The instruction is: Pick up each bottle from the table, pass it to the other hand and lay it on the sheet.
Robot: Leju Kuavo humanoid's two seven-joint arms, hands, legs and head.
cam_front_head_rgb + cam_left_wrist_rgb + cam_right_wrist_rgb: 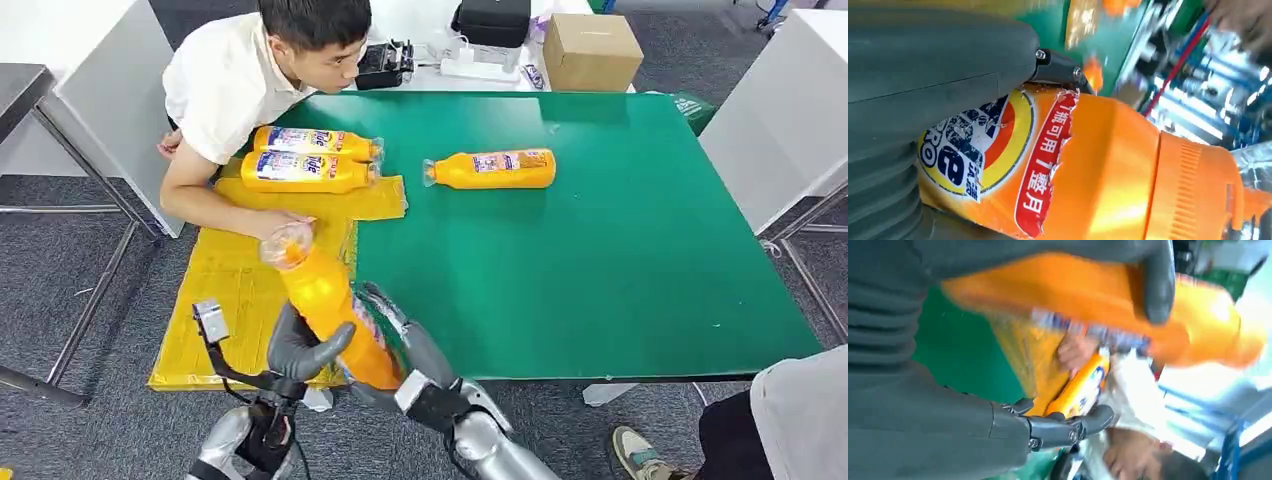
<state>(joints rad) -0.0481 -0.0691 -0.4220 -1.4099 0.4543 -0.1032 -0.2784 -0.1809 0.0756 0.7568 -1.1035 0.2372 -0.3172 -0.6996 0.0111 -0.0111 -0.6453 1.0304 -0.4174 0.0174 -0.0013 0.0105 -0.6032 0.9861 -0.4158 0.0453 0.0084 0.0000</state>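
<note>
An orange bottle (322, 300) stands tilted above the yellow sheet (225, 290), cap end up. My left hand (300, 350) grips its lower body, thumb across the front; the left wrist view has the bottle's torn label (998, 150) against the hand (933, 65). My right hand (400, 335) is beside the same bottle (1088, 295): its thumb lies over it, while its fingers (1068, 427) stand away from it. Two more bottles (300, 172) lie side by side on the sheet. Another bottle (495, 168) lies on the green table (620, 270).
A person in a white shirt (225, 85) leans over the sheet's far end, one hand (280, 222) close to the held bottle's cap. A cardboard box (592, 50) sits beyond the table. Someone's shoe and leg (700, 445) are at the near right corner.
</note>
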